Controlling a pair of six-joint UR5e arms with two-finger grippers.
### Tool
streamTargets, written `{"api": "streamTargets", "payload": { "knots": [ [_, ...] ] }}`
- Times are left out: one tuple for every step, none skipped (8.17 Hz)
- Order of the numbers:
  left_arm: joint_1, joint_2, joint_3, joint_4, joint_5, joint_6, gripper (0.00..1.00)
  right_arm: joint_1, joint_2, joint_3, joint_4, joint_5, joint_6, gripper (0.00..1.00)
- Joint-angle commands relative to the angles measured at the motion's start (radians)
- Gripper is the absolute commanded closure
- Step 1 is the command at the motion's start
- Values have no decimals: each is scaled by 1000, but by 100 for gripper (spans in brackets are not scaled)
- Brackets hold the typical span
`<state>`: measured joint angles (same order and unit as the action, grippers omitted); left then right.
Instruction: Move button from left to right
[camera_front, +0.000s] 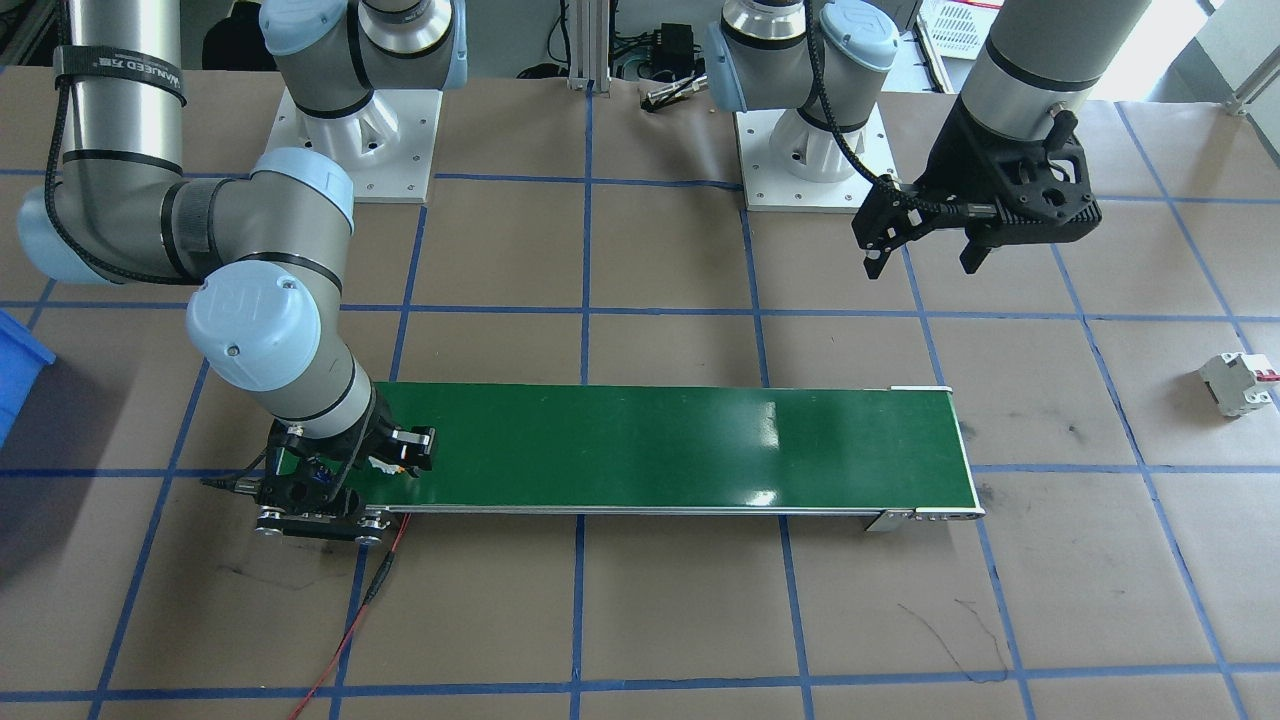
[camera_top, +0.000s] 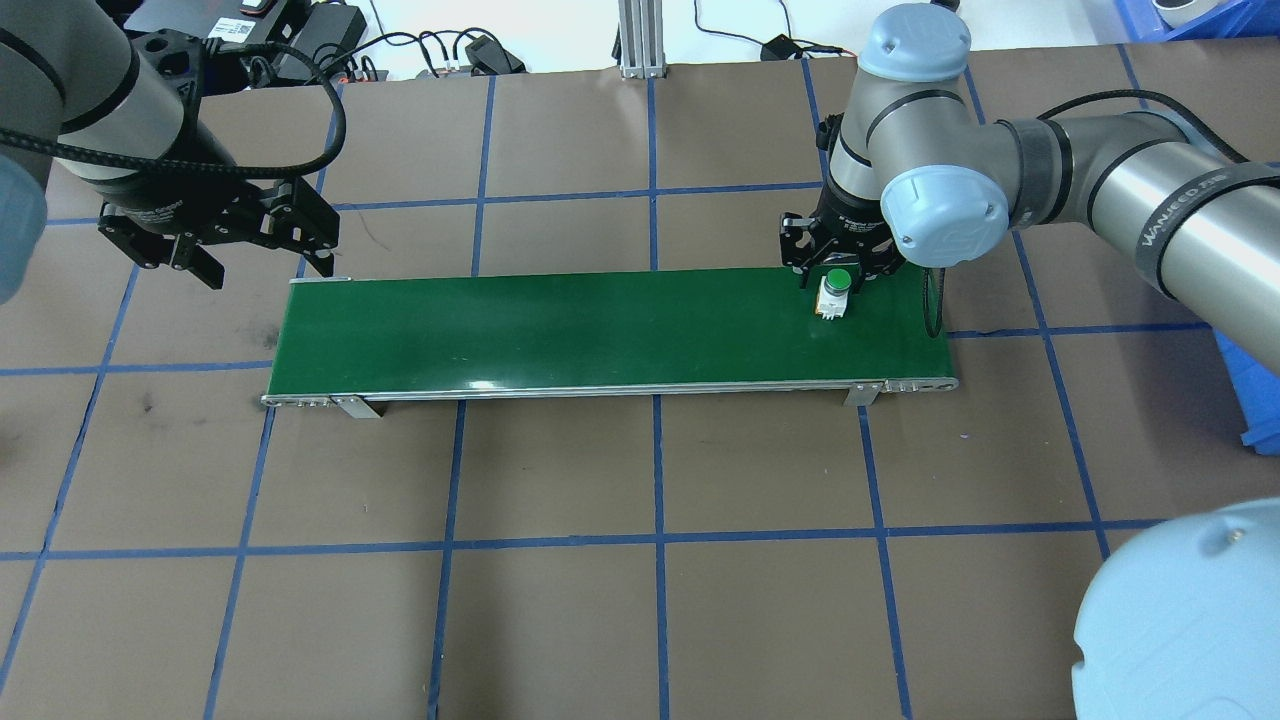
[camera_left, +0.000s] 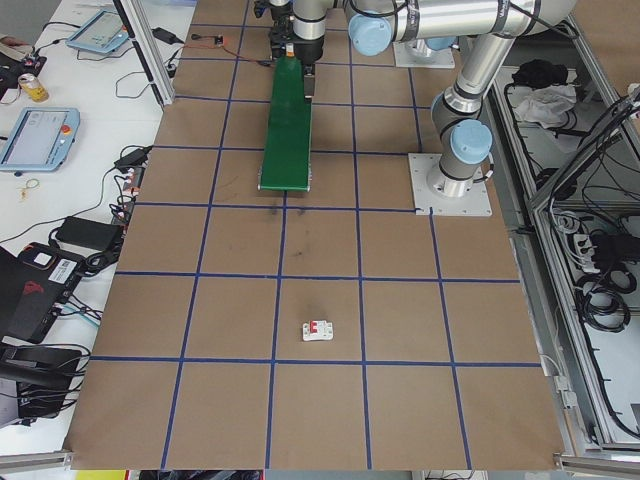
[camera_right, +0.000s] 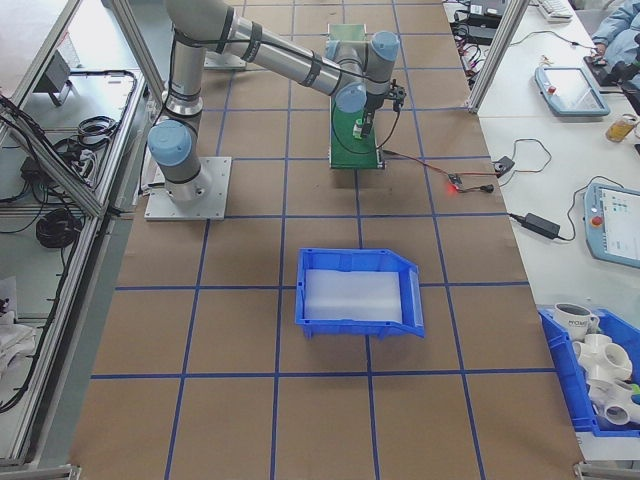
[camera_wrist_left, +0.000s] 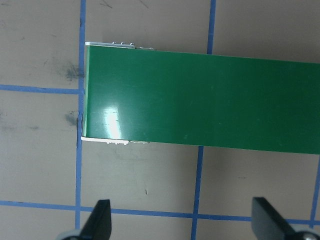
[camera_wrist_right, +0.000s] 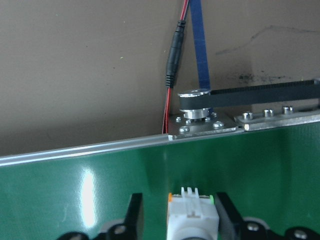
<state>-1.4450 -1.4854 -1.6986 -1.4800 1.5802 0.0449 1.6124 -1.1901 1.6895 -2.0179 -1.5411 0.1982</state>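
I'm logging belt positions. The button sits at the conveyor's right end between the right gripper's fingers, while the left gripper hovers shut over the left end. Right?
One slip: the left gripper hovers open, not shut; the left wrist view shows its fingertips wide apart. The button does sit at the conveyor's right end between the right gripper's fingers.

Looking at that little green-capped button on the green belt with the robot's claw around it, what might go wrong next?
Two risks, both guesses. The small green-capped white push-button lies between the right gripper's jaws near the end of the long green conveyor belt; whether they grip it is unclear, so it could slip or tip when lifted. The red-and-black cable by the belt's pulley could snag the gripper.
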Motion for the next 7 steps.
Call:
{"api": "streamTargets", "payload": {
  "knots": [
    [0,0,0,6,-2,1,0,0,1,-1,10,-28,-80,82],
    [0,-1,0,7,-2,1,0,-3,1,-8,13,-30,-173,82],
    [0,-1,0,9,-2,1,0,-21,0,-46,36,-45,-227,81],
    [0,2,0,10,0,1,0,-49,-8,-95,94,-48,-293,80],
    [2,8,2,10,-5,-2,0,-77,-14,-144,138,-57,-357,79],
    [2,-4,0,12,-3,1,0,-106,-26,-158,149,-65,-452,78],
    [2,-4,-1,12,-2,4,0,-176,-54,-157,162,-71,-617,77]
  ]
}}
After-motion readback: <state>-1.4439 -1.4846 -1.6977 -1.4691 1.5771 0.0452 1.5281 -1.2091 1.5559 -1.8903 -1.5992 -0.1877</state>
